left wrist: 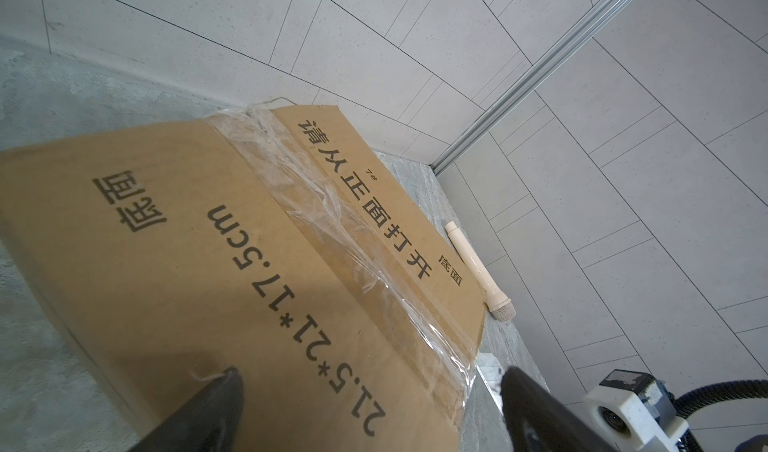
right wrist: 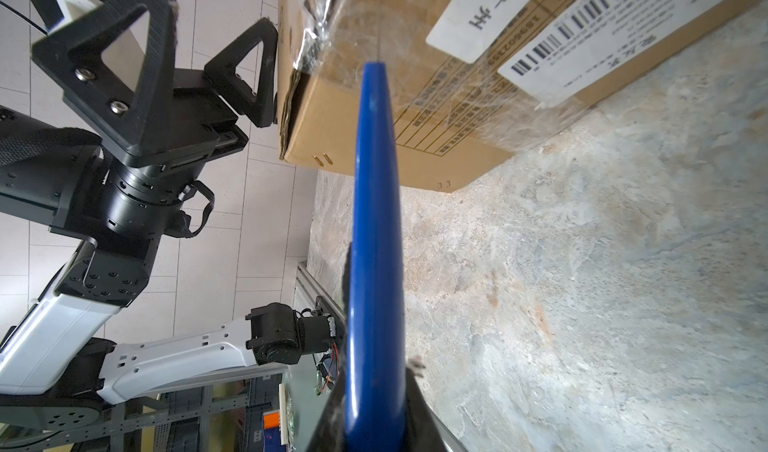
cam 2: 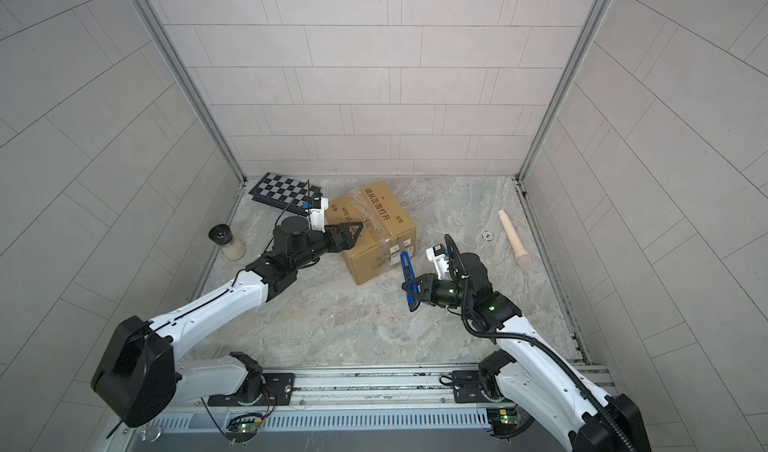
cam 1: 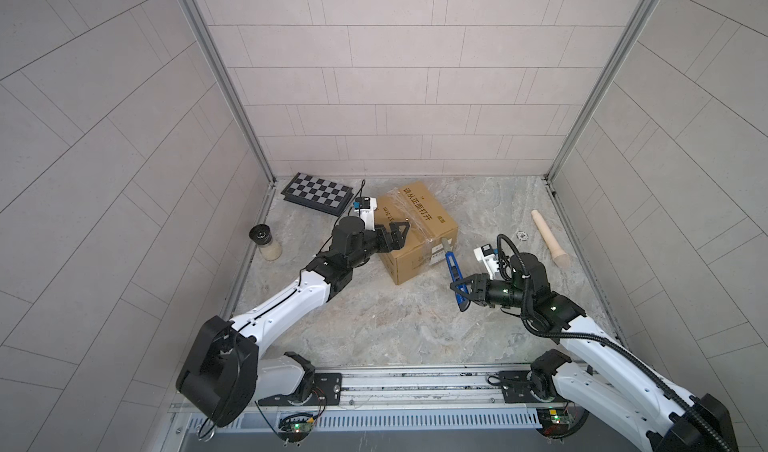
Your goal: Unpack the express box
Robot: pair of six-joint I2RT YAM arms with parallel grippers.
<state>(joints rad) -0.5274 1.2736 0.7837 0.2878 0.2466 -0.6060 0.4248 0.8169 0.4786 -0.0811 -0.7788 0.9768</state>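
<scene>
The express box (cam 1: pixel 419 221) is found just ahead of the left gripper (cam 1: pixel 400 236), spread wide and empty; a blue cutter (cam 1: pixel 454 269) is clamped in the right gripper (cam 1: pixel 461 295), blade at the box's taped side.

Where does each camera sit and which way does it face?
Top views: high over the base rail, looking down; left claw open at the express box, right claw gripping the blue cutter.
Left wrist: over the box top, facing the far corner post; own fingertips.
Right wrist: low, along the cutter toward the box's label; left claw too.
Shared: the box, everywhere.
</scene>
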